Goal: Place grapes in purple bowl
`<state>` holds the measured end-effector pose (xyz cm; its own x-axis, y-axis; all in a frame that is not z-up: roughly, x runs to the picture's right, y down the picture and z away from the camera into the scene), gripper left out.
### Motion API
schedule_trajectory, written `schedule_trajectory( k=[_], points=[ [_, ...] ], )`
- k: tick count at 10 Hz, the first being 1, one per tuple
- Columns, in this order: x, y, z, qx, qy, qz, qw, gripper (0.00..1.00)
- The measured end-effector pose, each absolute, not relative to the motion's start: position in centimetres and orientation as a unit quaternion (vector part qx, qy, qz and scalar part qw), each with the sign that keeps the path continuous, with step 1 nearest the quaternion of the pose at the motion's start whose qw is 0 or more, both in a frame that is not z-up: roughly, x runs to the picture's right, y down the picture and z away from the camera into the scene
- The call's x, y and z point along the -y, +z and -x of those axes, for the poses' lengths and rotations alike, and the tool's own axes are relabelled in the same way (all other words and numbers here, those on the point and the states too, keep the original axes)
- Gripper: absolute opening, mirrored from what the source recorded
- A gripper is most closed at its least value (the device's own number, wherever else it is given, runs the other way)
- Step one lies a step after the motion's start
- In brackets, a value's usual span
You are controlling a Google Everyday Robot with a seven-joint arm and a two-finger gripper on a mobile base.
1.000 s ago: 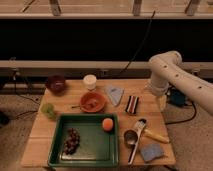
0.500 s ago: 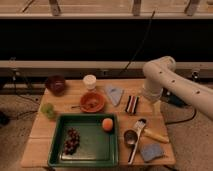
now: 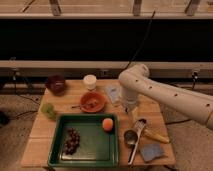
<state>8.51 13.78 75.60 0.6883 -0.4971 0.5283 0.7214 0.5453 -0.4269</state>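
From my seat I see the white arm [image 3: 170, 97] reaching in from the right over the wooden table [image 3: 37, 144], bending at a joint above the middle and dropping towards the board. The gripper [image 3: 133, 114] hangs at its lower end, just right of the orange bowl [image 3: 92, 102] and just behind the small metal cup [image 3: 130, 137]. I cannot tell whether it stands wide or narrow, nor whether it holds anything. The grapes [image 3: 72, 141] lie in the green tray [image 3: 92, 147] at the front of the table, in its left half, a dark bunch stretched front to back, well apart from the gripper. An orange fruit [image 3: 107, 124] sits in the same tray near its back right corner. The purple bowl [image 3: 55, 84] stands upright at the back left corner of the table, well apart from the tray and the grapes. Between that bowl and the arm is a small white tub [image 3: 90, 81], just behind the orange bowl. A light green leafy clump [image 3: 48, 110] lies at the left edge, just off the tray's back left corner. To the right of the tray I make out a long spoon [image 3: 135, 150] beside the metal cup, a banana [image 3: 156, 136] and a blue sponge [image 3: 151, 152] near the front right corner
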Motion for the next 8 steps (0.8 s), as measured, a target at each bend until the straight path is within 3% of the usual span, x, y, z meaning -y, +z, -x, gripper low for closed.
schedule_trajectory(
  k=[3,8],
  points=[
    [-15.8,73.7,-2.6,0.220,-0.402,0.310,0.833,0.80],
    [-16.0,73.4,-2.2,0.224,-0.405,0.309,0.831,0.80]
  ],
)
